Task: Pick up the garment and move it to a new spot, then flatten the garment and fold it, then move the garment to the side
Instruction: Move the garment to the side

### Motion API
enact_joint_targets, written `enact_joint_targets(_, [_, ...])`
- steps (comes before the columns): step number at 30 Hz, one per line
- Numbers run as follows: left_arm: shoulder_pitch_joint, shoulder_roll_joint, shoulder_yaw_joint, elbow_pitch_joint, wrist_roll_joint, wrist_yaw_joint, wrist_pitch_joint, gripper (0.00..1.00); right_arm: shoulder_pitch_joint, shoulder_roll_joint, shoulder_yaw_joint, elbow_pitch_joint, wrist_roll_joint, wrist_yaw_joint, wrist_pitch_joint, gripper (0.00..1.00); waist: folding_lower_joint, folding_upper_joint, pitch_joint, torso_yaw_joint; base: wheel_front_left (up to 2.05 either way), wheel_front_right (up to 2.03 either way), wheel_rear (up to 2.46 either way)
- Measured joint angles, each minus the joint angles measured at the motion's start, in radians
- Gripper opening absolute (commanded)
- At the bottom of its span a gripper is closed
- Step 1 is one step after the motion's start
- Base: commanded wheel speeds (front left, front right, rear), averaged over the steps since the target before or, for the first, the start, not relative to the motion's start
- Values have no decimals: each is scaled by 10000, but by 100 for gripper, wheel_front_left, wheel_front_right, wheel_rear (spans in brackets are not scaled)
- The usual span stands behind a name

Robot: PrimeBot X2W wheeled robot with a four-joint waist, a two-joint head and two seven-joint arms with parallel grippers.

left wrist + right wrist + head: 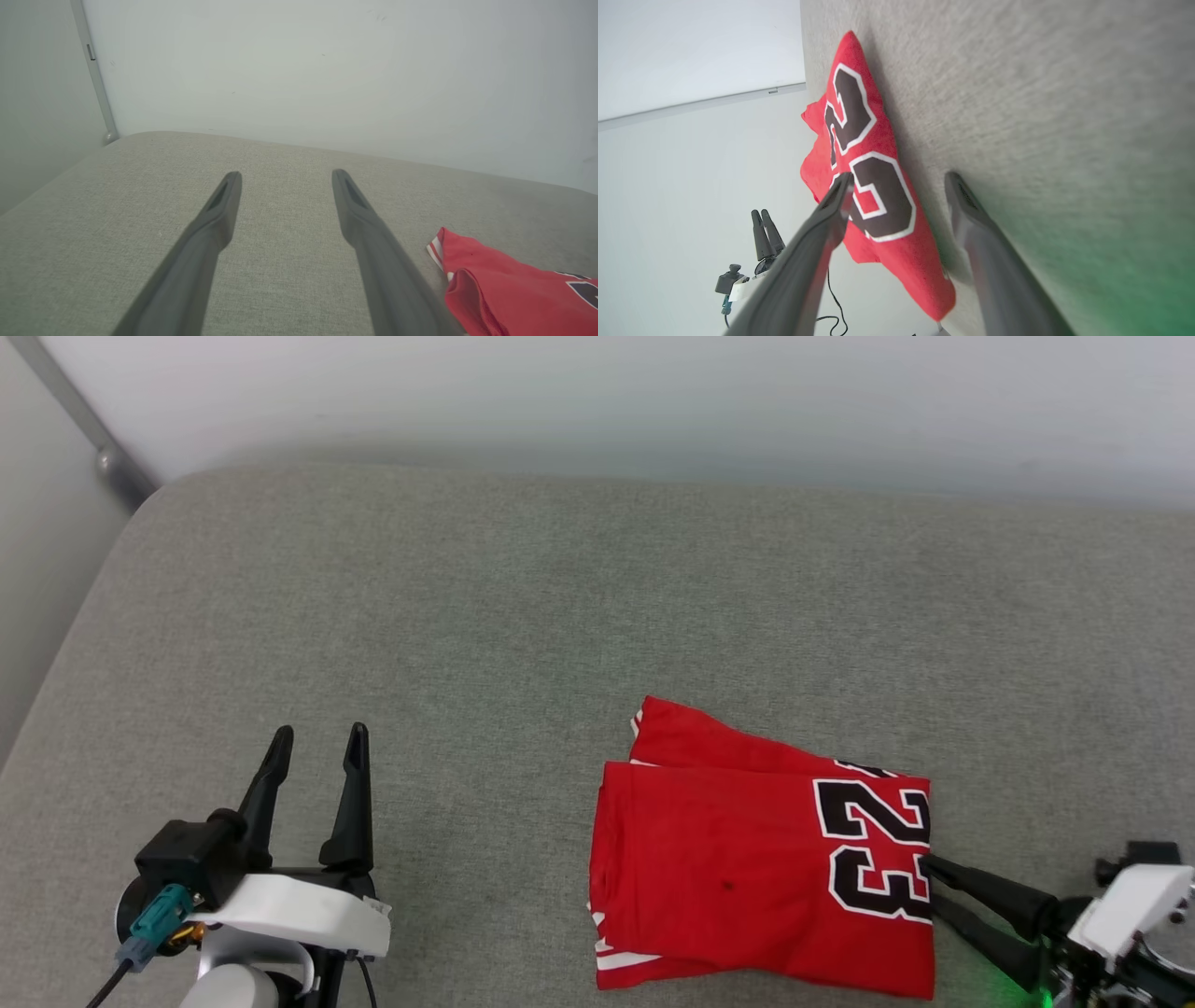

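1. Neatly folded, the garment [728, 868] lies flat on the grey cushion [467, 616], right of middle in the head view, with its black 23 showing.
2. The right gripper [932, 883] has its fingers parted at the garment's right edge, by the number, clamping nothing.
3. The left gripper [319, 737] is spread and empty, well apart to the left.

You get soft, even, bright light with only faint shadows, a green glow tinting the grey cushion [1134, 289] at the lower right of your right wrist view, and both wrist views blur the dark fingers [187, 280] near the bottom edge
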Motion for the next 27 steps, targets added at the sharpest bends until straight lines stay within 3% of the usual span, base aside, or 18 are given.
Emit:
enact_joint_targets(3, [-122, -56, 150, 90, 102, -142, -2, 100, -330, -56, 677, 546, 878, -2, -100, 100, 0, 0, 137, 143, 0, 0, 0])
enact_joint_targets(8, [-185, -221, 288, 230, 299, -334, -12, 100, -632, -148, 1624, 918, 1097, -17, -537, 100, -1, 0, 252, 260, 0, 0, 0])
enact_joint_targets(9, [-189, -245, 314, 263, 351, -353, -12, 100, -660, -161, 1802, 926, 1110, -17, -581, 49, 0, 0, 247, 268, 0, 0, 0])
enact_joint_targets(10, [-190, -267, 339, 282, 370, -399, -12, 100, -671, -157, 1975, 907, 1108, -17, -642, 27, 0, 0, 238, 269, 0, 0, 0])
enact_joint_targets(11, [-191, -280, 364, 299, 401, -422, -13, 100, -672, -148, 2111, 857, 1106, -17, -725, 0, 0, 0, 223, 268, 0, 0, 0])
enact_joint_targets(16, [-140, -311, 470, 397, 539, -510, -13, 100, -587, -63, 2734, 105, 121, -15, -1227, 0, 0, 0, 25, 145, 0, 0, 0])
enact_joint_targets(20, [-100, -290, 499, 431, 623, -594, -25, 100, -284, -719, 3561, -863, -2052, -13, -1941, 0, 0, 0, -130, -92, 0, 0, 0])
enact_joint_targets(27, [23, -368, 500, 360, 696, -635, -27, 100, -196, -1273, 4460, -2042, -4934, 0, -2123, 0, 0, 0, -296, -934, 0, 0, 0])
